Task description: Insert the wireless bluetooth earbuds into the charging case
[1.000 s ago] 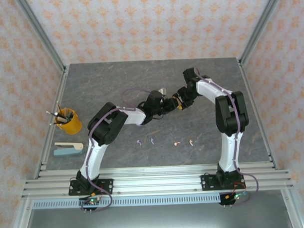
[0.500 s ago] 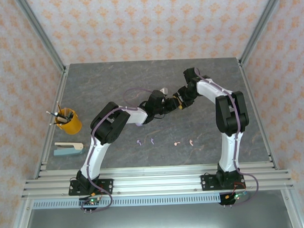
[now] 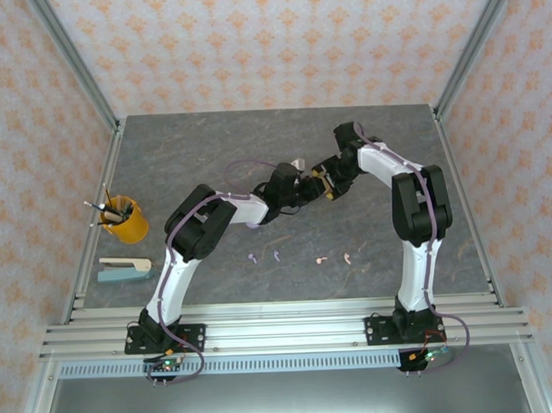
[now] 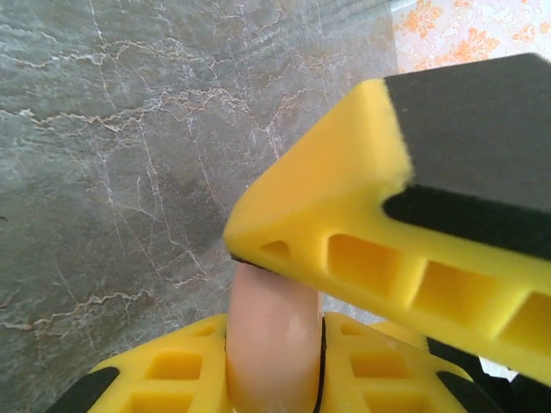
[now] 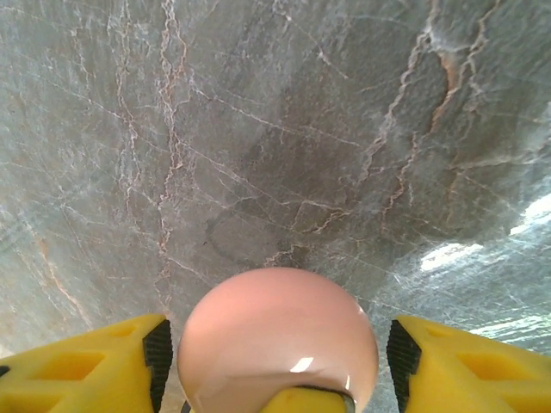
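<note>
A pale pink round charging case point(image 5: 277, 340) hangs above the table where the two arms meet. My left gripper point(image 4: 275, 331) is shut on it, and the case point(image 4: 274, 344) shows edge-on between its yellow fingers point(image 4: 155, 379). My right gripper point(image 5: 277, 361) is open around the case, with a gap at each pad. One of its fingers point(image 4: 387, 232) crosses above the case in the left wrist view. From above, the left gripper point(image 3: 304, 189) and right gripper point(image 3: 328, 185) meet mid-table. Two pale purple earbuds point(image 3: 252, 258) point(image 3: 277, 255) and two pale pink earbuds point(image 3: 321, 257) point(image 3: 348, 257) lie nearer the front.
A yellow cup of pens point(image 3: 124, 221) stands at the left edge of the grey marbled table point(image 3: 210, 145), with a pale stapler-like item point(image 3: 124, 268) in front of it. Metal frame posts rise at the back corners.
The right gripper's jaws have spread apart off the case. The left gripper has closed tighter on it. Both arms have stayed nearly in place.
</note>
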